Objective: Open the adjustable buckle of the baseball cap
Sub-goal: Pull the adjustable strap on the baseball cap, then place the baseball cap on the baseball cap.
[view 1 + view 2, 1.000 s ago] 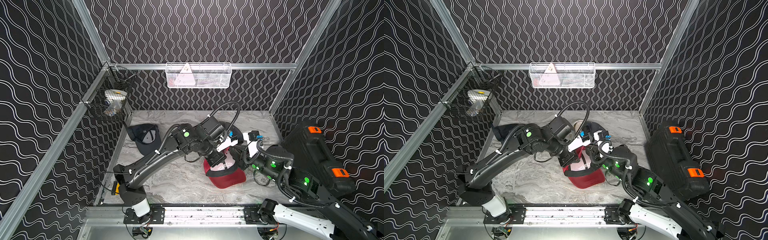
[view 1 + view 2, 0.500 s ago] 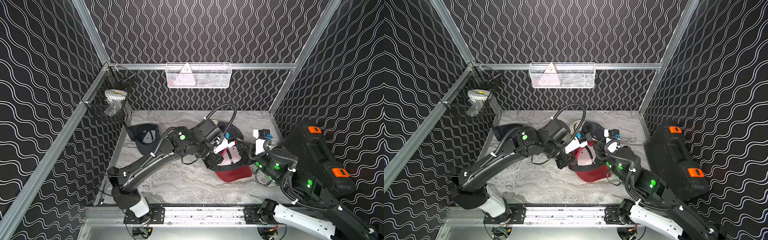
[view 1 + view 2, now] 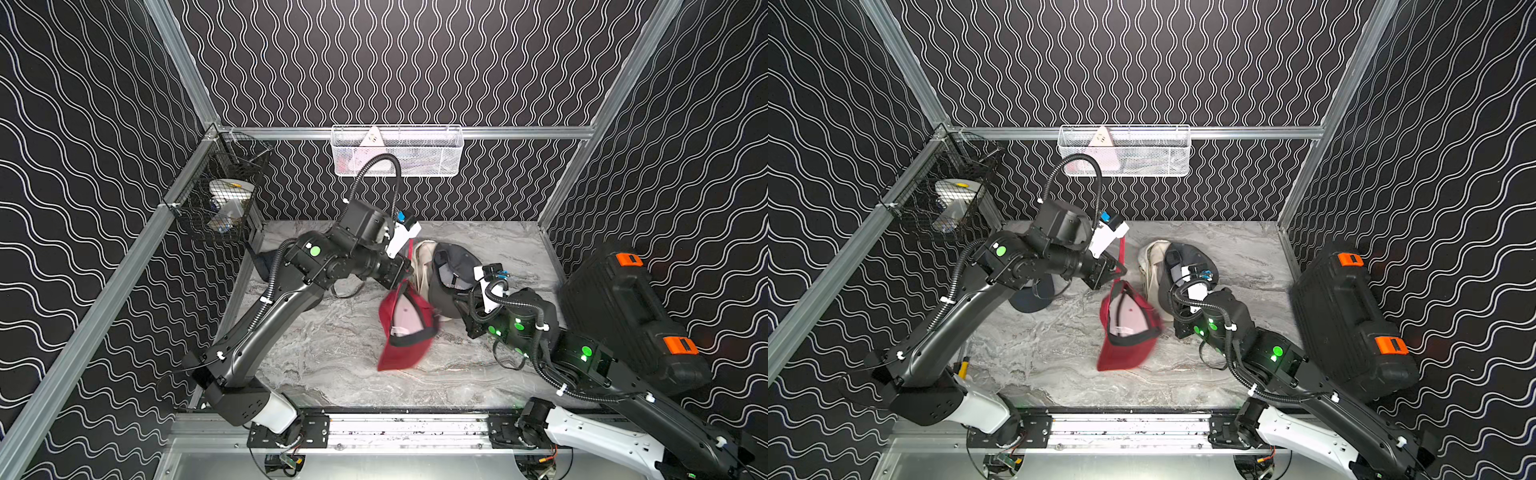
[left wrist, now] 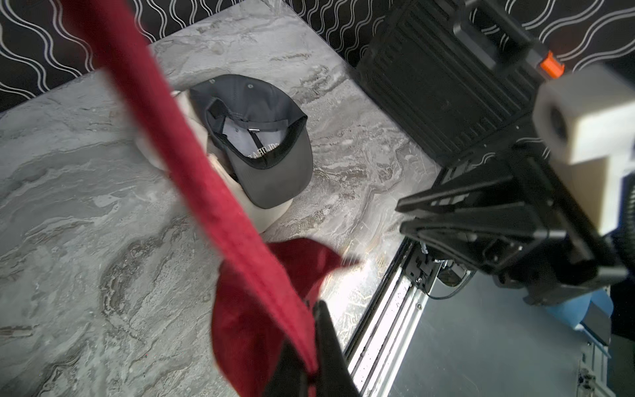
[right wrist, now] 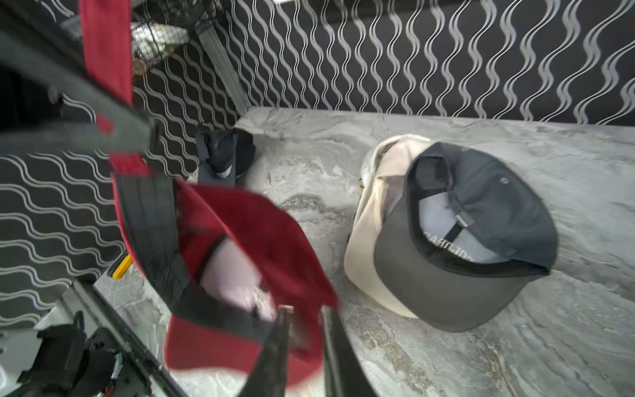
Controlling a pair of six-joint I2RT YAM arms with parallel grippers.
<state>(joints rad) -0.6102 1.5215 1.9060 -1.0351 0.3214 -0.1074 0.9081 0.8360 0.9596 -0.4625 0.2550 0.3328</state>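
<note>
Red baseball cap [image 3: 405, 328] hangs in the air above mid surface [image 3: 332, 361], inside facing up toward the top views, brim lowest. Can't tell if the brim tip touches the surface. The cap is motion-blurred.

The left gripper [image 3: 405, 270] is pinched tight on the cap's red strap [image 4: 192, 165], and the whole cap dangles from that one grip. A free length of strap runs on past the gripper toward the wrist.

The right gripper [image 4: 401, 217] is just beside the cap, fingers slightly apart with nothing between them.

Look: red fabric crown, pale lining, dark sweatband, long flat red strap. The buckle itself can't be made out in any view.

Handling, judged:
- The cap is light and the crown soft and floppy, so it will swing and twist under a one-point hold.
- The brim is the only stiff part.
- The strap is thin webbing, limp and likely to slip if pinched loosely.
- The best hold is probably the strap close to the buckle with one gripper and the rear band or buckle with the other, so the pull goes through the buckle and not into the fabric.

Nearby are a grey cap [image 3: 451, 270] lying on a cream cap [image 3: 422, 266], and a black case [image 3: 623, 316] at the right edge.
</note>
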